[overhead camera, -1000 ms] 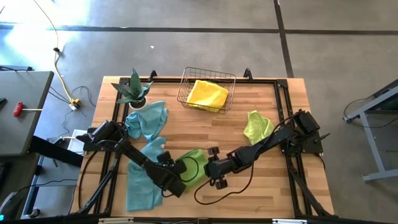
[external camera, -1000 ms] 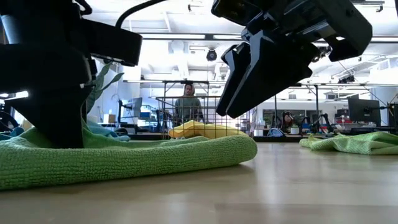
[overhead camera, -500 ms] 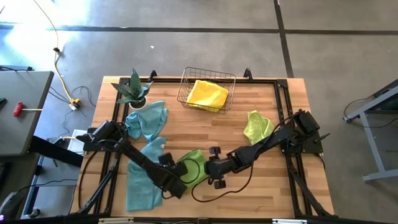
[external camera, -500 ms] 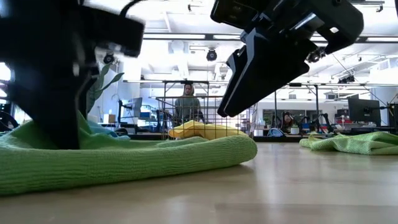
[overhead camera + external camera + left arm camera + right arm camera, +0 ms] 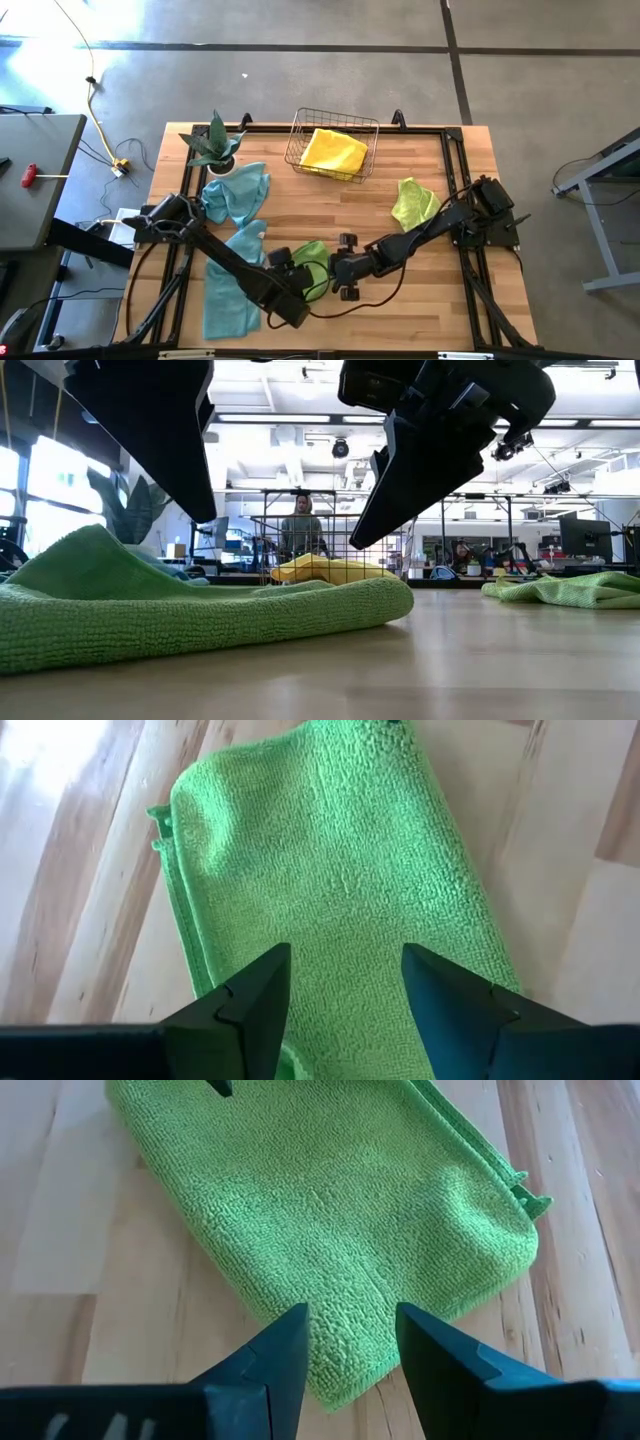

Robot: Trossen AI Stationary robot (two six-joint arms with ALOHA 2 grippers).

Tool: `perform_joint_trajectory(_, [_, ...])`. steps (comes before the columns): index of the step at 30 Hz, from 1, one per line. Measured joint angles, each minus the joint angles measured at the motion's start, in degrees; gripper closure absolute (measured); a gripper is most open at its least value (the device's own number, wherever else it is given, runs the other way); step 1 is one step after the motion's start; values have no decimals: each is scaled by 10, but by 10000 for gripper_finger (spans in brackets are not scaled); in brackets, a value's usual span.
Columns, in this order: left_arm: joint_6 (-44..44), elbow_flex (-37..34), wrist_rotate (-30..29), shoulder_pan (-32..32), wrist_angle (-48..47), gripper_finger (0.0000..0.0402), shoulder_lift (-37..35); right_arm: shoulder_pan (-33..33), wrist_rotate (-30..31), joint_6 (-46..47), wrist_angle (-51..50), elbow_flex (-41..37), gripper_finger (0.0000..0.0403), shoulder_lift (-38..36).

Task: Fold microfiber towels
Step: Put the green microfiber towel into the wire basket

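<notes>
Folded green towel (image 5: 312, 262) between two released grippers

Its long axis runs 1-to-7 o'clock; left gripper (image 5: 345, 985) and right gripper (image 5: 352, 1342) hover open, while only wrist views show stacked edges.

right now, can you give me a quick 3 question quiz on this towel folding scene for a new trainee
1. True or false: the left gripper is clamped on the folded green towel.
2. What lies in the wire basket? A) a teal towel B) a yellow towel C) the potted plant
3. Fill in: the right gripper hangs with its fingers ____ above the folded green towel.

Key:
1. False. Its fingers stand apart above the towel and hold nothing.
2. B. The yellow towel is in the basket; the potted plant stands on the table corner, with a teal towel beside it.
3. Open.
</notes>
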Motion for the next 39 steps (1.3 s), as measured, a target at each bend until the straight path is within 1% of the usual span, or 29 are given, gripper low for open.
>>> perform_joint_trajectory(5, [10,0,-4,2,0,218,0,-4,0,2,0,0,258,0])
perform_joint_trajectory(10, [10,0,-15,2,0,218,0,-13,0,25,0,0,258,0])
perform_joint_trajectory(16, [10,0,-15,2,0,218,0,-18,0,24,0,0,258,0])
perform_joint_trajectory(21, [20,0,-29,2,0,218,0,-17,0,24,0,0,258,0])
perform_joint_trajectory(39, [10,0,-28,14,0,218,0,-17,0,36,0,0,258,0])
